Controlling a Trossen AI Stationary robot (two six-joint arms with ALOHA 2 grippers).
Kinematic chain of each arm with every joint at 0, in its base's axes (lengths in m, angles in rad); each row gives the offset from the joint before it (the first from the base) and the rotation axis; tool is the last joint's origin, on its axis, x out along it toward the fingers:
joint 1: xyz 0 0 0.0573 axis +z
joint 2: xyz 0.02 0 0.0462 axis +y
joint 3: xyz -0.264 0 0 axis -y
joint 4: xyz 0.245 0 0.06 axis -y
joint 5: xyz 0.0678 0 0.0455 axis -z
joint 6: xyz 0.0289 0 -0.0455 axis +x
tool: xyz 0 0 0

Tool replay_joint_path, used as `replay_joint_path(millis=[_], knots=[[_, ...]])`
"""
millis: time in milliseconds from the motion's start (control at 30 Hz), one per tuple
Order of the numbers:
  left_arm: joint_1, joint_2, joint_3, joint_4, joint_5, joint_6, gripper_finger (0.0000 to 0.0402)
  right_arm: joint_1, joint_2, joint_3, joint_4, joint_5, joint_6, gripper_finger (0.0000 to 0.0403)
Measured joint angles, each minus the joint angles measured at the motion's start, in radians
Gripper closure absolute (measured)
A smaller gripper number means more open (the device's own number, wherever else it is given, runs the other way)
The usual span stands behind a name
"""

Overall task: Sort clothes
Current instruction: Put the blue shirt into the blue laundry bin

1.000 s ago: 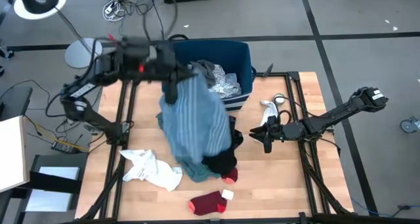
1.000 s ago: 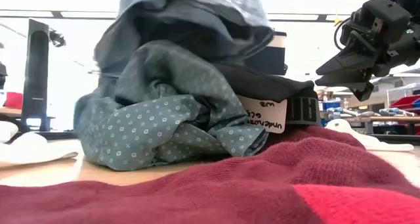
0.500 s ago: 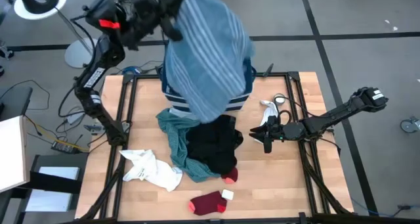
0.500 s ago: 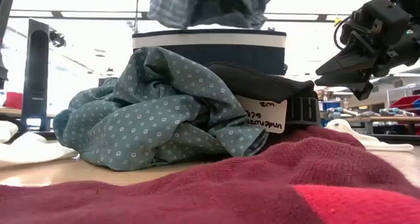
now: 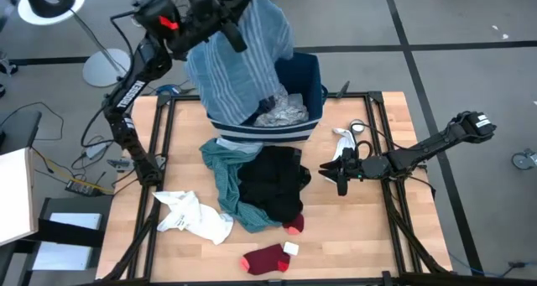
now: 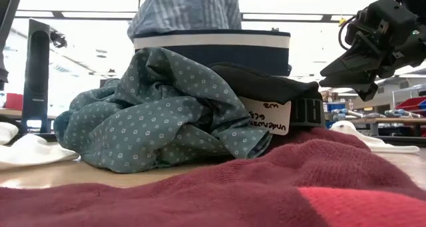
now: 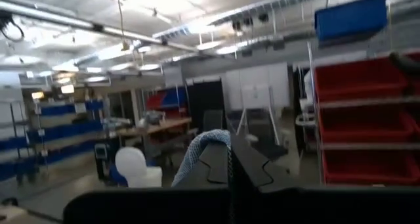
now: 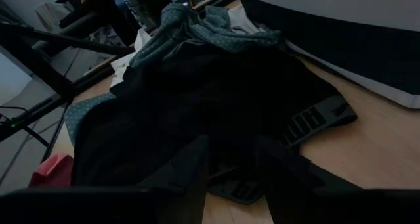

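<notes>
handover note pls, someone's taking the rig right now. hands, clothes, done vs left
Left hand: raised over the bin, shut on the striped shirt, whose lower end hangs into the bin.
Right hand: open, low over the table beside the black garment, holding nothing.
Done: a patterned piece lies in the bin.
Left on the table: teal dotted garment, black garment, white garment, red sock, a second red sock poking out from under the black garment, small white piece by the right hand.
</notes>
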State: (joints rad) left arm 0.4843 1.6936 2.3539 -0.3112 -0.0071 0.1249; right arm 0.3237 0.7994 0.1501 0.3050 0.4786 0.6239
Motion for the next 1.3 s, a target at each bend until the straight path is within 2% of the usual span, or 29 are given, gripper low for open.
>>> replay_joint_path(millis=[200,300,400,600,800,933,1133,1300], knots=[[0.002,0.029,0.002,-0.194,0.052,-0.047,0.0401,0.0,0.0,0.0,0.0,0.0,0.0,0.0275],[0.0,0.08,0.001,-0.344,0.126,-0.051,0.0401,0.0,0.0,0.0,0.0,0.0,0.0,0.0275],[0.0,0.145,0.0,-0.471,0.156,-0.056,0.0401,0.0,0.0,0.0,0.0,0.0,0.0,0.0275],[0.001,0.29,0.0,-0.656,0.15,-0.111,0.0401,0.0,0.0,0.0,0.001,0.0,0.004,0.0275],[0.002,0.446,0.0,-0.846,0.02,-0.136,0.0401,0.0,0.0,0.0,0.008,0.0,0.005,0.0275],[0.002,0.551,0.0,-0.878,-0.047,-0.136,0.0401,0.0,0.0,0.0,0.008,0.0,0.004,0.0275],[0.002,0.674,0.0,-0.858,-0.038,-0.134,0.0393,0.0,0.0,0.0,0.008,0.0,0.005,0.0275],[0.002,0.716,0.0,-0.856,-0.02,-0.134,0.0372,0.0,0.0,0.0,0.008,0.0,0.004,0.0275]])
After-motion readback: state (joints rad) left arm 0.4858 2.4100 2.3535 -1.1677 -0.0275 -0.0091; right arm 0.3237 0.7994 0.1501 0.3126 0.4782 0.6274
